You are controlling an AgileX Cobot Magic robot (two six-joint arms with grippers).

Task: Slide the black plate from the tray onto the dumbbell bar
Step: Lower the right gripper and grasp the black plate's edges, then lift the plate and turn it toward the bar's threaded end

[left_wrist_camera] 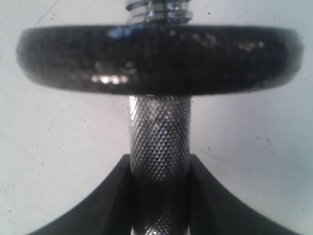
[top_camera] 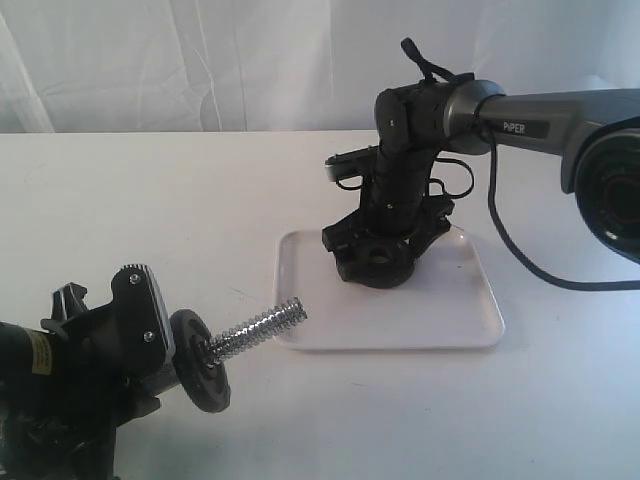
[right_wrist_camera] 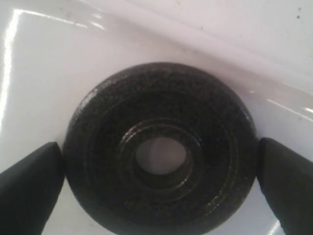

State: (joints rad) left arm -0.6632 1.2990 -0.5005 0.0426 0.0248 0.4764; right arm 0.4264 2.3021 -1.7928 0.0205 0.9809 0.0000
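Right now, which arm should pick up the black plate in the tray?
Right. The right arm's fingers sit at both sides of the black plate, which lies flat in the tray. The left arm's fingers are busy clamping the dumbbell bar, which carries another plate.

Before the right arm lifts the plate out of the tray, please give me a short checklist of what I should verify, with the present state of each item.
1. The right gripper straddles the black plate, with its fingers beside the rim on both sides: ok.
2. Firmness of that grip: cannot tell.
3. The plate lies flat in the tray, and its centre hole is unobstructed: ok.
4. The left gripper is shut on the knurled middle of the dumbbell bar: ok.
5. The bar's threaded end is free and points toward the tray; the mounted plate sits back near the left gripper: ok.
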